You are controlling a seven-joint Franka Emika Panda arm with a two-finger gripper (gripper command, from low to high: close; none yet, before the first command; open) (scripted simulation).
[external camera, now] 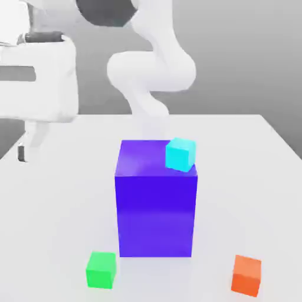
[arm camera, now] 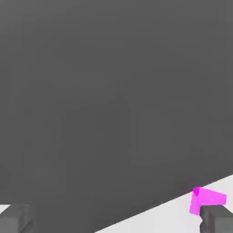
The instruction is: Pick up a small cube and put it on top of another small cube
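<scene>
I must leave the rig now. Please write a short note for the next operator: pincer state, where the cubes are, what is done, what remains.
Pincer: open, holding nothing, at the exterior view's left, apart from all cubes.
Small green cube: on the table, in front of the big blue-purple block.
Cyan cube: on top of that block.
Orange cube: on the table, at the exterior view's right.
Magenta object: on the table in the hand view.
Done: no cube picked.
Left: grasp the green cube, stack it on another small cube.

A smooth white arm (external camera: 154,71) of rounded segments with dark grey joints, ending in a boxy white hand (external camera: 29,144).
</scene>
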